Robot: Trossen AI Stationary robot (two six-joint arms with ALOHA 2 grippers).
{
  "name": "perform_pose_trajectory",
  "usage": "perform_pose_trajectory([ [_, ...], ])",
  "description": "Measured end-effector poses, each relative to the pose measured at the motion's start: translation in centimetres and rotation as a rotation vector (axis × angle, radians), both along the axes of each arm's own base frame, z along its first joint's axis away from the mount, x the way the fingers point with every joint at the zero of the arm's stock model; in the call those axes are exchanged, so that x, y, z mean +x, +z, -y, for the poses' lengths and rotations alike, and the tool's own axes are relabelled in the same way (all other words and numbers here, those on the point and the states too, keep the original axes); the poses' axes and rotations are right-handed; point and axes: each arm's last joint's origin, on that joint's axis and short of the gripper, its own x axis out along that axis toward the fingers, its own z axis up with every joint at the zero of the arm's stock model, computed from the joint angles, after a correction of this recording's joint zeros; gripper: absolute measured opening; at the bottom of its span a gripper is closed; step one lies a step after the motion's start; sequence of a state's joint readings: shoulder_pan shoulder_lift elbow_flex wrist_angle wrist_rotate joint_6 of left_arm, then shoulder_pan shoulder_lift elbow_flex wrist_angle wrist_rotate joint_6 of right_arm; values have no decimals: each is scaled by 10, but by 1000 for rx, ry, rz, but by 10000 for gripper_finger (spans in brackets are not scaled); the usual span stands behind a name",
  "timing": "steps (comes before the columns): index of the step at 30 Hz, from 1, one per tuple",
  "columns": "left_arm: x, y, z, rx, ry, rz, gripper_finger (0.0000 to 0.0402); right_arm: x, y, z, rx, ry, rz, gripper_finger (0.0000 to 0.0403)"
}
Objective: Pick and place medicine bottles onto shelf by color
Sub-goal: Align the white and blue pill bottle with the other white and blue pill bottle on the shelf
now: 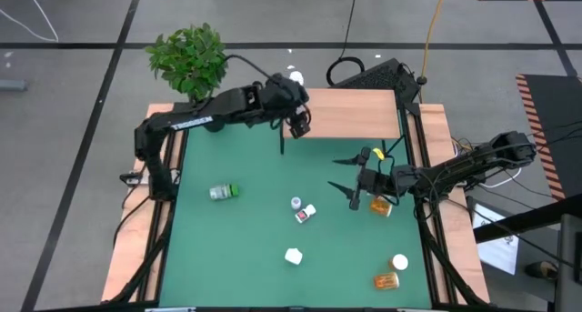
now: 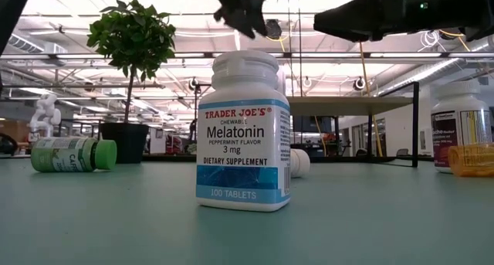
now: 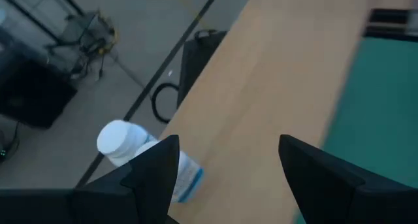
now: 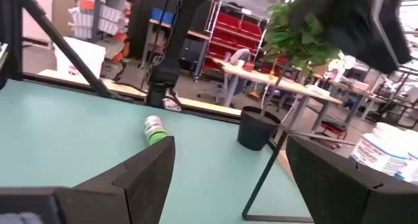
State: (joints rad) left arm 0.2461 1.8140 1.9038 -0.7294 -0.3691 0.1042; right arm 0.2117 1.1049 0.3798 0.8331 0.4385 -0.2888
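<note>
My left gripper (image 1: 296, 126) hovers open over the left end of the light-wood shelf (image 1: 355, 112), nothing between its fingers (image 3: 160, 160). A white bottle with a blue label (image 3: 127, 145) stands at the shelf's far left corner (image 1: 296, 76), beside that gripper. My right gripper (image 1: 348, 177) stands open above the green mat, right of centre, and it is empty too. An amber bottle (image 1: 380, 206) lies under the right arm. On the mat are a green-capped bottle on its side (image 1: 223, 192), two small white bottles (image 1: 301, 208), a white Melatonin bottle (image 2: 243, 130) and one more amber one (image 1: 391, 271).
A potted plant (image 1: 189, 59) stands at the far left corner, close behind the left arm. Thin black legs (image 2: 415, 124) carry the shelf. Wooden rails (image 1: 446, 194) run along the mat's sides. The mat's left and near-left part (image 1: 218, 257) has open room.
</note>
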Motion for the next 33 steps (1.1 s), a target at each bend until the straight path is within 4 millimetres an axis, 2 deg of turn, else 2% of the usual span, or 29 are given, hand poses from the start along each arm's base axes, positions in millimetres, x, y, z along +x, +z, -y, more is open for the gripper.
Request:
perform_pose_trajectory([
  [3,-2,7,24,5,-64,-3,264,0,-1,-2,9,59,-9,286],
  [6,0,2,49,3,-134,-60,264,0,-1,-4,42,143,-5,286],
  [9,7,-11,74,1,-198,-81,264,2,0,-5,81,179,-11,286],
  [15,13,-54,114,19,-215,-134,264,10,9,-16,137,204,-125,286],
  [20,11,-78,139,-14,-218,-141,264,13,23,-32,149,112,-230,286],
  [24,7,-88,162,-30,-227,-138,264,10,33,-44,156,8,-316,286],
  [30,4,-104,198,-29,-282,-61,264,-1,42,-57,230,-1,-430,286],
  [33,4,-113,209,-21,-323,4,264,-13,43,-60,271,-4,-490,286],
])
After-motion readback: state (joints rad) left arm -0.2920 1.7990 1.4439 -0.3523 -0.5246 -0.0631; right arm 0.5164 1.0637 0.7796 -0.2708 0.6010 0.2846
